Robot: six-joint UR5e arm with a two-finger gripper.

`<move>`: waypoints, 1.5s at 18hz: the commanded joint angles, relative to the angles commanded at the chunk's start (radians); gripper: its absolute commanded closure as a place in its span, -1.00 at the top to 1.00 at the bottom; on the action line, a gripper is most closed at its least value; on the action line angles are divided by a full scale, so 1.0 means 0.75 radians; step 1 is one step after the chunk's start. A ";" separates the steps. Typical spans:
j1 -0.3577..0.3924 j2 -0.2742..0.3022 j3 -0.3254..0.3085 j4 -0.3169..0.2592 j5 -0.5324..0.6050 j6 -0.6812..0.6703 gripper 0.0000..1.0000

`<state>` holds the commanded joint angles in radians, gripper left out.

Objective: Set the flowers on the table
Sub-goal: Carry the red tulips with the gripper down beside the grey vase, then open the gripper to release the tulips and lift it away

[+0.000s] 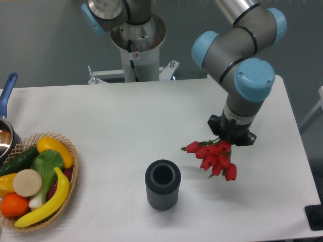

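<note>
The flowers [214, 156], a bunch of red tulip buds, hang just under my gripper [228, 142] at the right of the white table [126, 121]. The buds point down and to the left; the green stems are mostly hidden by the gripper body. The fingers are hidden from this view, but the bunch appears held in them, above the tabletop. A dark grey ribbed vase [163, 184] stands upright and empty to the lower left of the flowers, about a hand's width away.
A wicker basket [65, 201] with toy fruit and vegetables sits at the table's left front edge. A pot with a blue handle [7, 101] is at the far left. The arm's base [137, 45] stands behind the table.
</note>
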<state>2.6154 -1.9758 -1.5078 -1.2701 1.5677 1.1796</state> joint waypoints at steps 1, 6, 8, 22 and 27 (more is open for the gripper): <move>-0.002 0.002 -0.020 0.002 -0.002 0.004 -0.89; -0.039 0.000 -0.096 0.014 -0.018 -0.008 -0.70; -0.061 -0.012 -0.102 0.014 -0.020 -0.039 -0.62; -0.053 -0.027 -0.107 0.029 -0.172 -0.072 1.00; 0.006 0.067 -0.149 0.063 -0.174 -0.057 1.00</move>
<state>2.6199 -1.9253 -1.6199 -1.2227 1.4373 1.1366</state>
